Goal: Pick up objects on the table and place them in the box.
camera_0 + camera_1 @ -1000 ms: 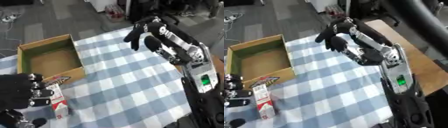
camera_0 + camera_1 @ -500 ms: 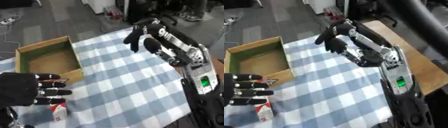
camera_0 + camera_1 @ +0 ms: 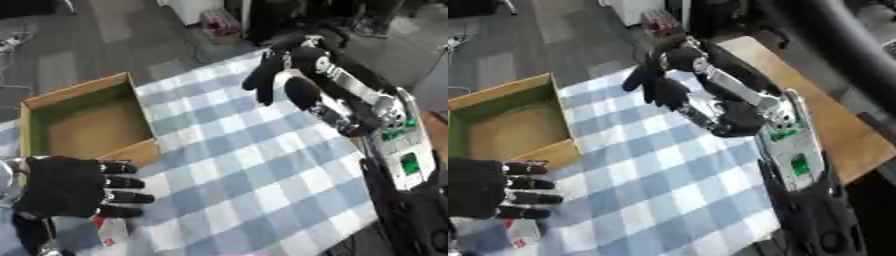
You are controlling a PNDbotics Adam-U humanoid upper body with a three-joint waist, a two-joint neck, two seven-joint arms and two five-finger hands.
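An open cardboard box (image 3: pixel 77 89) stands at the left of the blue-and-white checked tablecloth (image 3: pixel 262 170), and I see nothing inside it. Just in front of the box hovers my black left hand (image 3: pixel 74 187), back up, fingers straight and pointing right. A small white carton with red print (image 3: pixel 112 231) lies under its lower edge, partly hidden. I cannot tell whether the hand touches it. My right hand (image 3: pixel 654 75) hangs open above the cloth's far side, fingers drooping and holding nothing.
My right forearm (image 3: pixel 350 100) stretches diagonally over the right half of the table, with a green-lit panel (image 3: pixel 402 162) near the wrist. A bare wooden tabletop (image 3: pixel 833 125) shows right of the cloth. Grey floor lies beyond the far edge.
My left hand has moved down a little at the lower left, fingers still pointing right, and now covers the top of the carton. The right arm has hardly moved. The view has shifted slightly.
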